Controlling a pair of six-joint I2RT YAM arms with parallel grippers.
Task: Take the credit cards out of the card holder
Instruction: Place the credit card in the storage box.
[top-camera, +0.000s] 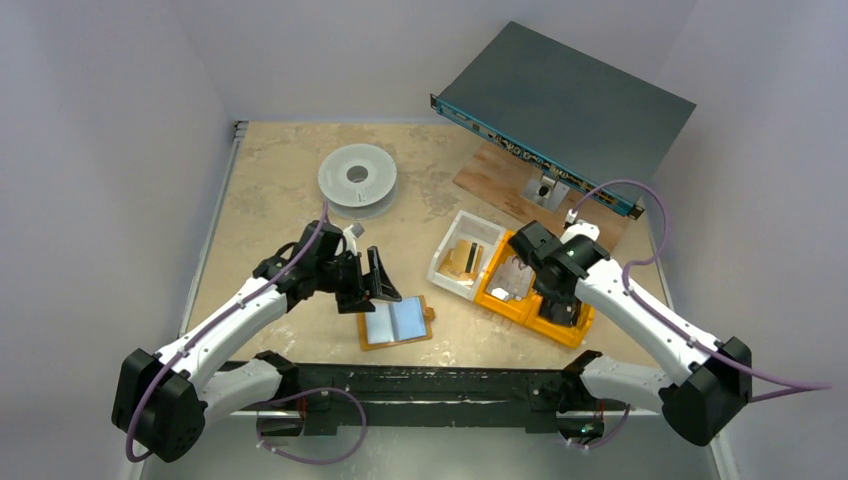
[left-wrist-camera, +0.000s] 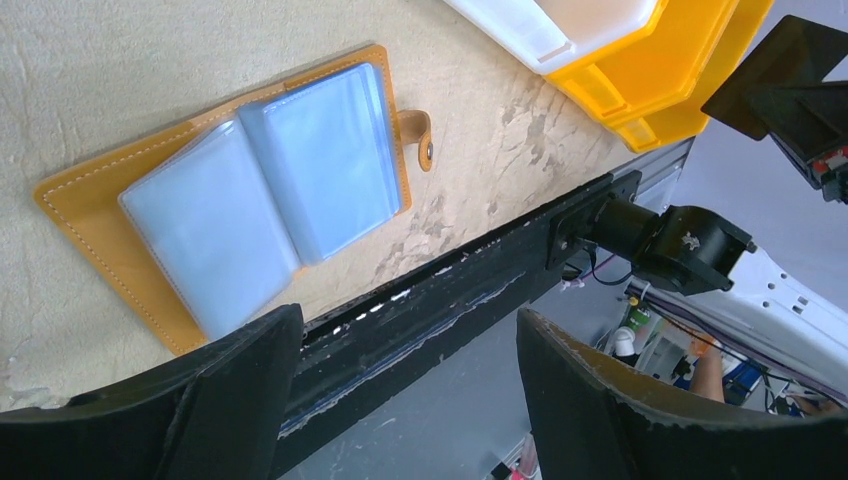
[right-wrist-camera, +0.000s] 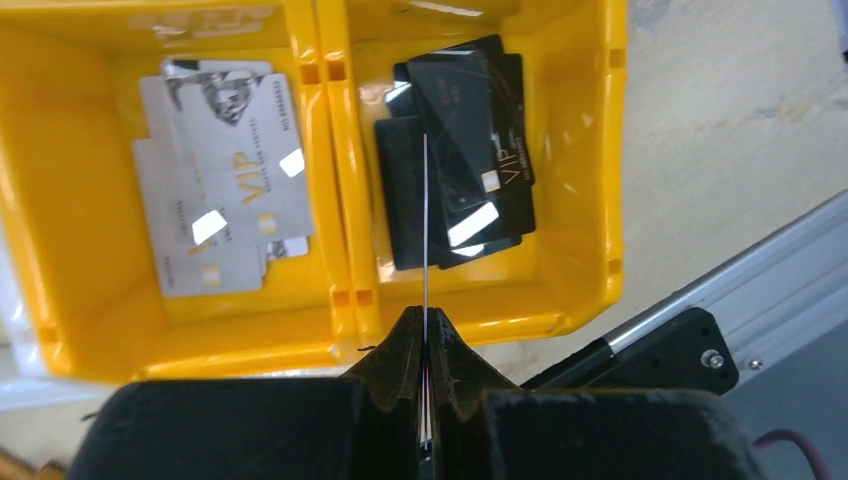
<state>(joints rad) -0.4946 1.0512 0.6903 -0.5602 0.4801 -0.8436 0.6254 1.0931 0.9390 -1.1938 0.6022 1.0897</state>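
The card holder (top-camera: 396, 322) lies open on the table, mustard-orange with clear plastic sleeves; it also shows in the left wrist view (left-wrist-camera: 240, 190), strap tab at its right edge. My left gripper (top-camera: 372, 283) hovers just behind it, open and empty (left-wrist-camera: 410, 350). My right gripper (top-camera: 548, 296) is over the orange bin (top-camera: 575, 332) and is shut (right-wrist-camera: 425, 325) on a credit card (right-wrist-camera: 426, 230) seen edge-on, held above the bin compartment with several black cards (right-wrist-camera: 455, 150). The neighbouring compartment holds silver cards (right-wrist-camera: 220, 170).
A white bin (top-camera: 442, 272) stands beside the orange bin. A white spool (top-camera: 357, 176) sits at the back, a grey rack unit (top-camera: 570, 110) on a wooden board at the back right. The black frame rail (top-camera: 420, 385) runs along the near edge.
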